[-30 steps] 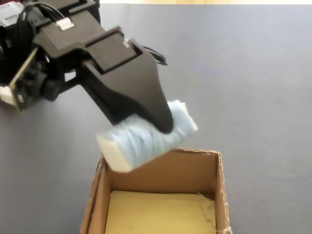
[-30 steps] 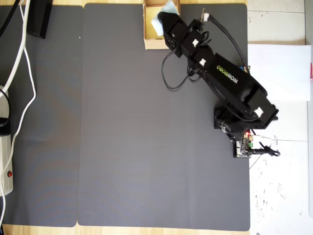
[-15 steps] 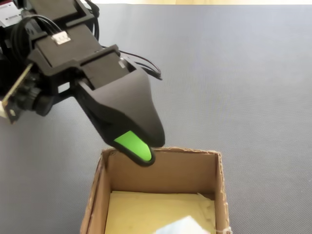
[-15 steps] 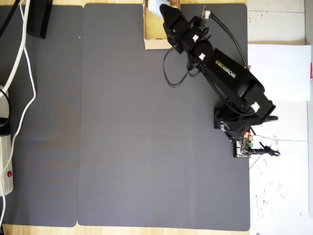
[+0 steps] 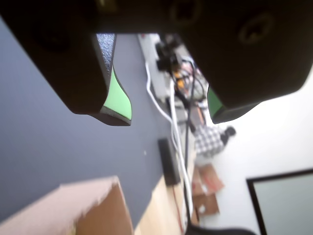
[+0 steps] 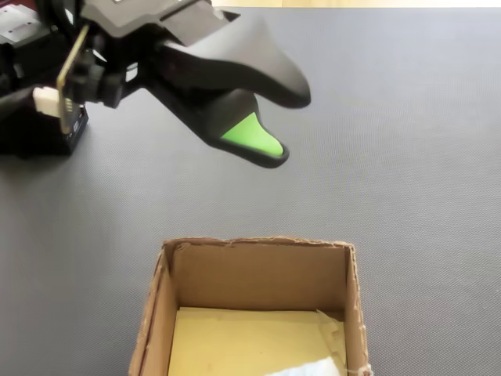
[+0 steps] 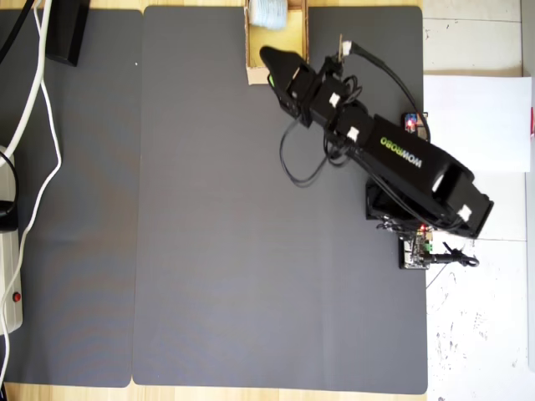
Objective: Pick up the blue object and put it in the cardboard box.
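1. Take the cardboard box [image 7: 276, 50] as your landmark. In the overhead view it sits at the top edge of the dark grey mat [image 7: 209, 251], and everything below is placed against it.
2. Far to the left of the box in that view you see white cables [image 7: 33, 125] running down the mat's left side, well apart from the box.
3. Inside the box, your blue object [image 7: 268, 10] lies on the yellowish floor, at the end of the box farthest from the arm. In the fixed view only a pale sliver of it [image 6: 309, 368] shows at the bottom edge, on the box's yellow inside, toward the right wall.
4. In the fixed view the box [image 6: 258, 270] stands upright with its rim open to the camera.
5. Your gripper [image 6: 282, 125] hangs above the mat just outside the box's near wall, not touching the box. The jaws stand clearly apart, a green pad [image 6: 249, 135] shows on one inner face, and nothing is between them.
6. The wrist view confirms it: two dark fingers with green pads [image 5: 119, 98], a wide gap, and a corner of the box [image 5: 83, 205] below them.
7. To the right of the box in the overhead view, the black arm [image 7: 393, 159] stretches diagonally down to its base beside the mat's right edge.
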Tool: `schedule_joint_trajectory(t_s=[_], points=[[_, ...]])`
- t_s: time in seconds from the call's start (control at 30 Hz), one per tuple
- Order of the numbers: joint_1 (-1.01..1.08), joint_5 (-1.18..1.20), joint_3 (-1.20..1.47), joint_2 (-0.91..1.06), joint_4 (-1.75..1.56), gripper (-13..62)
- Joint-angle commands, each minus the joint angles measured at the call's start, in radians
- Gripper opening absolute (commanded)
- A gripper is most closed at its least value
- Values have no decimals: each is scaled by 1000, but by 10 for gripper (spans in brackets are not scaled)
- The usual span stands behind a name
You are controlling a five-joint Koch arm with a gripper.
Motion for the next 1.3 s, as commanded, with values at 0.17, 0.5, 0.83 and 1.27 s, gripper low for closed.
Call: schedule_joint_trajectory(t_s=[0.17,0.5,0.83,1.27], points=[[-196,21,98,166,-44,334],[-414,18,322,334,-63,338],[-594,18,535,486,-61,338],[-604,25,747,494,-95,339]])
